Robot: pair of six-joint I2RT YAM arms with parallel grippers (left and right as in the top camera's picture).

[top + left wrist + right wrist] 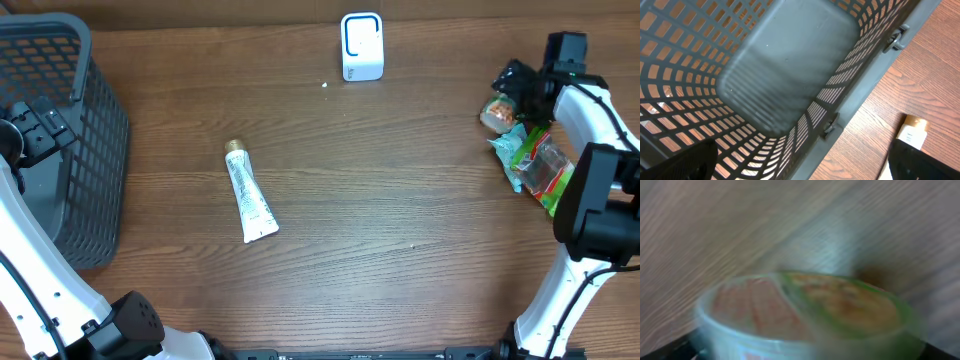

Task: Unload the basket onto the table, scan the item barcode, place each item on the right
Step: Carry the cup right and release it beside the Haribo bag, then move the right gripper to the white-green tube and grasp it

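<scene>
Left tool (40, 120): jaws wide, empty, over the basket (95, 150).
Right tool (512, 82): at the round tub (497, 112), right side of the bench (400, 220); opening cannot be told.
Scanner (361, 46): well apart, at the bench's far edge.
Risk: an off-centre pinch could tip the tub, and its barcode may face away.

Brown wood-grain table (400, 230); dark grey lattice basket (95, 130); white tube (252, 203) with gold cap (234, 147); white scanner (362, 47); green and red packet (540, 165); blurred tub (805, 310) topped orange, pink and green.
</scene>
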